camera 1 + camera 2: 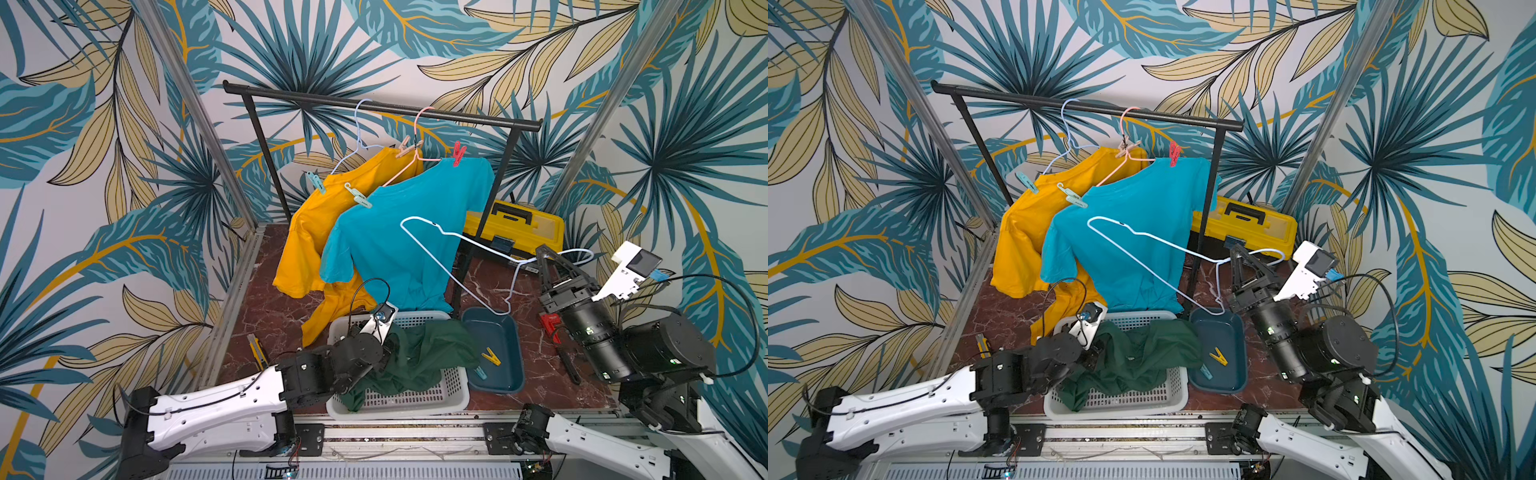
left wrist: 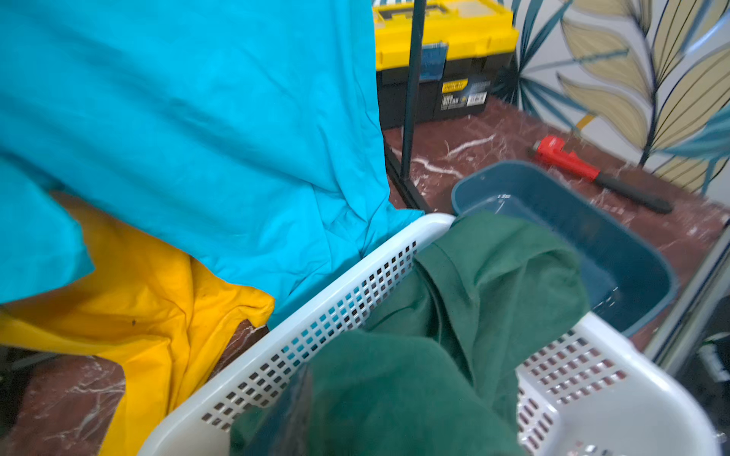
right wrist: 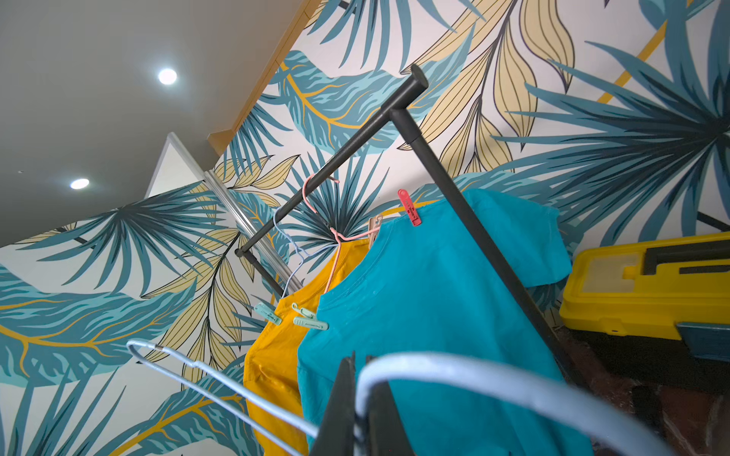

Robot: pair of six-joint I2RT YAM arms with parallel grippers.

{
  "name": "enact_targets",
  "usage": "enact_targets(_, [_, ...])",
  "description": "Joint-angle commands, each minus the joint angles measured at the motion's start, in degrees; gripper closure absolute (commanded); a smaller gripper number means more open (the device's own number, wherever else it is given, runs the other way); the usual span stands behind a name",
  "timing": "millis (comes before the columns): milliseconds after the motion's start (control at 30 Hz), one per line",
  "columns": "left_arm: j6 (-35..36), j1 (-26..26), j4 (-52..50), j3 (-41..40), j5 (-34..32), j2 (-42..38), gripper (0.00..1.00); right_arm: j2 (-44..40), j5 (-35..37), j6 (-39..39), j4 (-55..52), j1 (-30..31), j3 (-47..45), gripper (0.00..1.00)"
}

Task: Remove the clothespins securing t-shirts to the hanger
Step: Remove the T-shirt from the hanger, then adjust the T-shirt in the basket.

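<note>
My right pincer (image 1: 539,252) clamps the white wire hanger (image 3: 474,369); my left pincer (image 1: 390,345): opening, I cannot tell; dark green cloth t-shirt (image 1: 432,353) lies in white perforated basket (image 1: 415,409); red plastic clothespin (image 1: 458,153) grips turquoise cloth t-shirt (image 1: 374,249).

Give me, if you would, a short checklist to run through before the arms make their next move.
1. Dark green t-shirt in the white basket: ok, though part drapes over the rim.
2. Left gripper clear of that shirt: cannot tell, its jaws are hidden.
3. Right gripper shut on the empty hanger near its hook: ok.
4. Yellow clothespin and teal clothespin lie in the blue tray: ok.
5. All pegs off: not ok. Four remain on the yellow t-shirt and turquoise t-shirt: teal peg, mint peg, tan peg, red peg.
</note>
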Motion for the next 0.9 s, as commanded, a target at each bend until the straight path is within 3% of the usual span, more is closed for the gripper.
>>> enact_targets(0, [-1.98,3.01,2.94,1.17,8.3,4.99,0.24,-1.45,3.24,-0.38,-4.59,-0.12,-1.25,1.0])
enact_targets(100, [-2.17,3.49,1.31,4.41,10.28,9.26,0.0,-2.9,4.31,-0.06,-6.24,-0.08,-1.47,1.0])
enact_targets(433, [-0.01,4.85,-0.15,15.95,19.6,22.25,0.0,-7.07,6.56,0.16,-8.94,-0.12,-2.7,1.0])
enact_targets(633, [1.13,4.64,0.22,20.91,30.3,31.44,0.01,-8.69,7.4,-0.18,-10.31,-0.12,-2.44,1.0])
enact_targets(867, [4.86,3.33,0.21,24.81,28.24,37.19,0.01,-9.86,7.44,0.55,-11.66,-0.13,-2.83,1.0])
